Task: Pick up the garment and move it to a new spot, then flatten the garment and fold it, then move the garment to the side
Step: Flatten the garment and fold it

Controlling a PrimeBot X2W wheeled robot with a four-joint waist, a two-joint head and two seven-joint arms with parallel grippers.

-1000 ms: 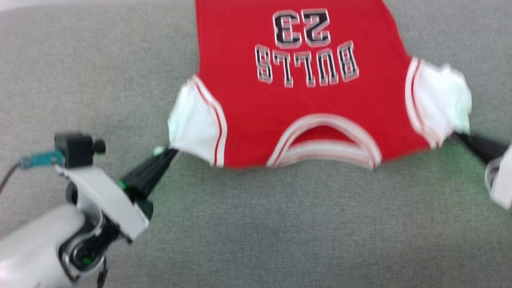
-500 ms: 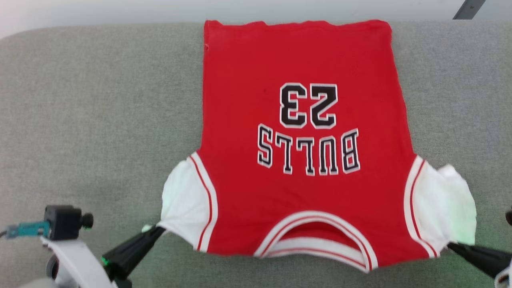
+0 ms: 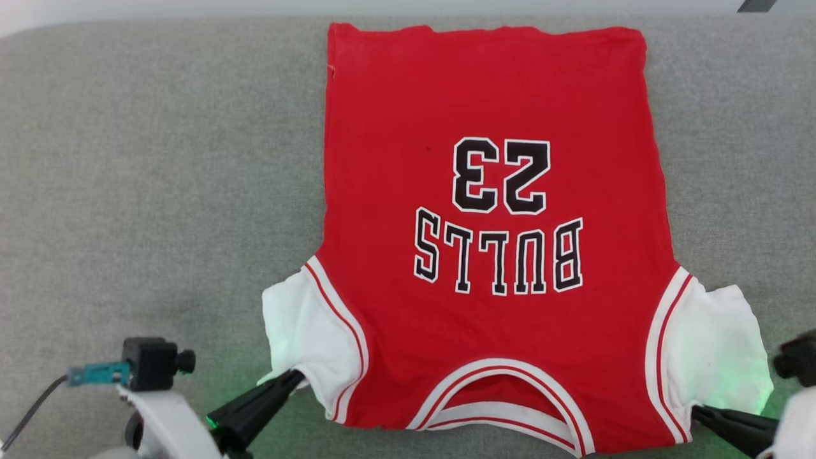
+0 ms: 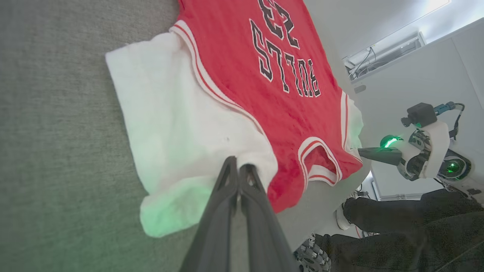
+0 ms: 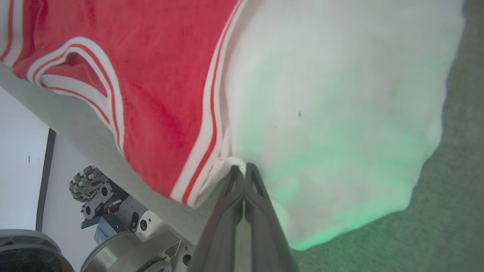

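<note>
Two end effectors are on the garment [image 3: 497, 95], one at each sleeve. The red jersey lies spread front-up on the grey cloth-covered worktop [image 3: 159, 159]. Its collar [image 3: 503, 408] is toward the robot and its hem runs along the far edge, so "BULLS" and "23" read upside down from the robot's side. The body looks fairly flat, and both white sleeves are fanned outward.

The left end effector [image 3: 294, 377] comes in low from the near left. Its two dark fingers are pressed together on the near edge of the left sleeve [image 3: 306, 331], and the cloth is drawn to a small point at the tips. Seen from that wrist, the fingers [image 4: 227, 196] meet partway along the sleeve's near edge, with a green glow on the white fabric beside them.

The right end effector [image 3: 700, 411] does the same at the near corner of the right sleeve [image 3: 707, 350]. Its fingers are together, and the sleeve's edge bunches into the tips in its own wrist view [image 5: 242, 169].

A small black wrist camera [image 3: 150, 363] sits above the left arm. Past the near edge of the worktop, the left wrist view shows a person's legs [image 4: 397, 219] in dark trousers. The right wrist view shows the robot's wheeled base [image 5: 87, 185] below.
</note>
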